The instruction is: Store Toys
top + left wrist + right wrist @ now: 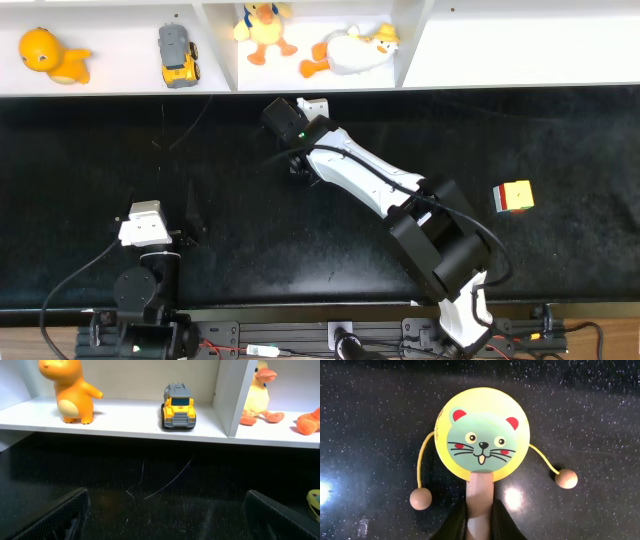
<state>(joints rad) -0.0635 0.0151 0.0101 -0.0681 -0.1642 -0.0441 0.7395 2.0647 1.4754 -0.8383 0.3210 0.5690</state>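
Left end effector (165, 522): nearest the arm bases, at about 8 o'clock on the table (90, 160) as the top view shows it. Its fingers stand wide apart with nothing between them, and it faces the shelf.

Cube (513, 196): a multicoloured toy alone on the table at about 3 o'clock, close to the right arm's elbow.

Right end effector (480, 517): reaches across to about 12 o'clock, near the shelf front. Its fingers are clamped on the wooden handle (481, 491) of the rattle drum.

Rattle drum (482, 442): a yellow disc with a green cat face, held over the dark table face up. I cannot tell whether it touches the surface.

Beads (420, 499): two wooden balls on thin cords, one hanging off each side of the disc.

Handling: it is likely light and rigid, being wood with a thin drum skin. The face looks like the fragile part, so the handle is the right place to hold it. The smooth, slim handle may twist in the grip, and the loose beads will probably swing and could catch on a shelf edge or divider.

Shelf (125, 427): white, farthest off along 12 o'clock, and split by upright dividers.

Shelf contents: an orange figure (70, 390) and a yellow truck (178, 406) share one compartment. A duck (257, 392) and a white duck plush (350, 50) sit in the next one, toward 1 o'clock.
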